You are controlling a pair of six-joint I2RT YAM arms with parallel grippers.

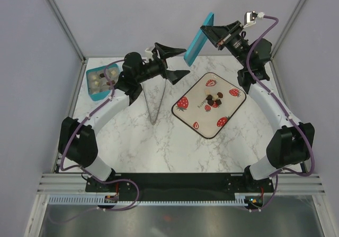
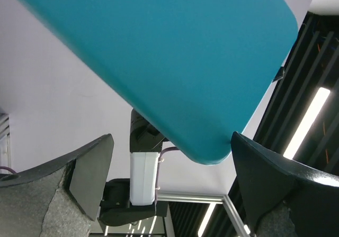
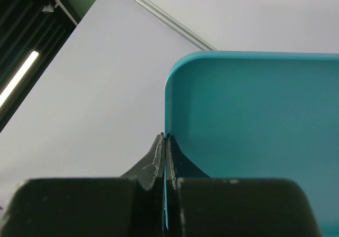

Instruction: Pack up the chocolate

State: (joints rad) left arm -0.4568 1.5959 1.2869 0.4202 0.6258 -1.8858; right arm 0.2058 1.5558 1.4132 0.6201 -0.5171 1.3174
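Chocolate pieces (image 1: pixel 213 100), dark brown and pale, lie in the middle of a square strawberry-print plate (image 1: pixel 229 115). More chocolates (image 1: pixel 97 80) sit in an open teal box (image 1: pixel 88 78) at the back left. My right gripper (image 1: pixel 207 32) is raised high at the back, shut on the edge of a flat teal lid (image 1: pixel 198 42) (image 3: pixel 254 131). My left gripper (image 1: pixel 174 62) stands open beside the lid's lower end. In the left wrist view the lid (image 2: pixel 159 52) fills the top, its corner hanging between the fingers (image 2: pixel 91 174), close to the right one.
Long thin metal tongs (image 1: pixel 160 94) lie on the marble table between the box and the plate. Pale walls and aluminium posts close in the back and sides. The right arm's white wrist camera (image 2: pixel 144 176) shows beyond the left fingers.
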